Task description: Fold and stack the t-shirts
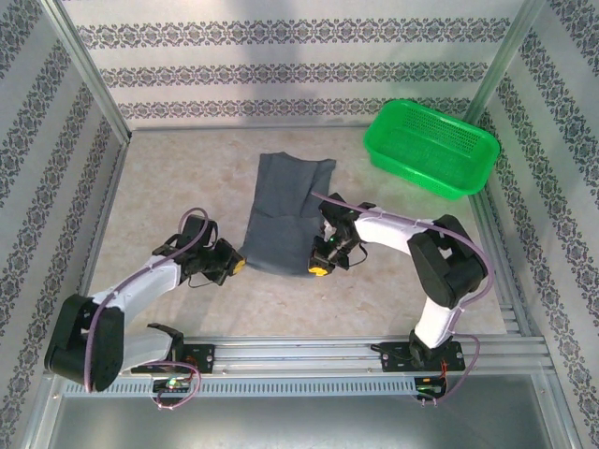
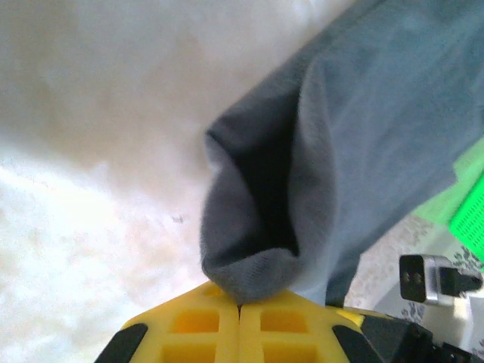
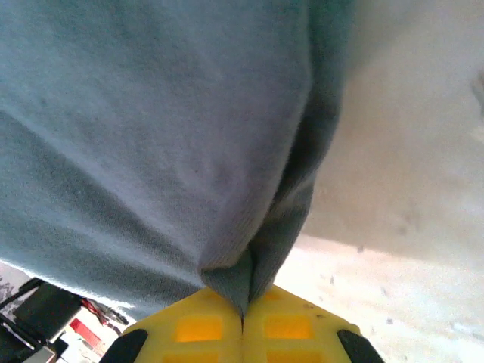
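End effectors (image 2: 240, 308) (image 3: 243, 311) pinch soft slate-grey knit t-shirt (image 1: 285, 210).

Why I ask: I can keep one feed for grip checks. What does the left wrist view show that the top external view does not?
Left wrist view: up close, the left gripper is shut on a bunched corner of the t-shirt, the cloth folded over into a dark pocket. Top external view: the t-shirt's whole outline, a long strip, and the right gripper at its other near corner. Both: the grey t-shirt, the left gripper and the green basket.
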{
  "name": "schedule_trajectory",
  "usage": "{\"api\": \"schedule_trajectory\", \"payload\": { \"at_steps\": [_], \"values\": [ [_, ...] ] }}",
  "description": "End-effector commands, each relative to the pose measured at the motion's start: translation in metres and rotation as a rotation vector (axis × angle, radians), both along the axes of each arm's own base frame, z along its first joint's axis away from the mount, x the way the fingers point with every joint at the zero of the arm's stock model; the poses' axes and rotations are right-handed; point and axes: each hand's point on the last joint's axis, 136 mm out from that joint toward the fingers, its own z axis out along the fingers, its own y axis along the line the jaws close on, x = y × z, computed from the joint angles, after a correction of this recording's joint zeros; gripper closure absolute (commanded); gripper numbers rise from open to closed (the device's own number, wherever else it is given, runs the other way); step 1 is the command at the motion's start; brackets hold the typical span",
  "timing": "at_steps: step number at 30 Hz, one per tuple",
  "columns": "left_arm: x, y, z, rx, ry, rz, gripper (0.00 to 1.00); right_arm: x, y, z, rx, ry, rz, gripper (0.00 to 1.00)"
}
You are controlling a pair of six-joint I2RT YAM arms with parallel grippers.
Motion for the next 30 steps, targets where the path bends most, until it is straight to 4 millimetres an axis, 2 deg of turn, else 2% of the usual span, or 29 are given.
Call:
{"api": "schedule_trajectory", "payload": {
  "at_steps": [1,5,10,13,15,17,21,23,25,27,28,30],
  "values": [
    [-0.015,0.000,0.005,0.013,0.018,-0.024,1.00,-0.007,-0.008,0.021,-0.002,-0.005,-0.012,1.00],
    [0.006,-0.002,0.042,0.008,-0.102,-0.009,1.00,0.004,-0.009,0.054,0.013,-0.066,-0.066,1.00],
    [0.055,-0.005,0.106,0.013,-0.297,0.023,1.00,0.034,-0.019,0.098,0.043,-0.153,-0.194,1.00],
    [0.087,-0.009,0.141,0.009,-0.396,0.047,1.00,0.059,-0.025,0.122,0.068,-0.193,-0.272,1.00],
    [0.115,-0.016,0.157,-0.013,-0.446,0.053,1.00,0.085,-0.028,0.139,0.089,-0.221,-0.328,1.00],
    [0.146,-0.022,0.164,-0.035,-0.483,0.064,1.00,0.114,-0.029,0.148,0.106,-0.245,-0.375,1.00],
    [0.222,-0.032,0.170,-0.046,-0.531,0.070,1.00,0.186,-0.038,0.151,0.087,-0.293,-0.444,1.00],
    [0.256,-0.032,0.161,-0.022,-0.534,0.072,1.00,0.222,-0.042,0.141,0.089,-0.292,-0.486,1.00],
    [0.285,-0.029,0.144,-0.011,-0.500,0.087,1.00,0.255,-0.048,0.126,0.082,-0.279,-0.521,1.00],
    [0.313,-0.028,0.120,0.006,-0.468,0.083,1.00,0.286,-0.055,0.107,0.064,-0.269,-0.540,0.85],
    [0.324,-0.028,0.113,0.005,-0.466,0.079,0.92,0.299,-0.057,0.101,0.065,-0.277,-0.539,0.78],
    [0.340,-0.031,0.098,-0.007,-0.448,0.053,0.73,0.324,-0.058,0.103,0.083,-0.336,-0.506,0.64]
  ]
}}
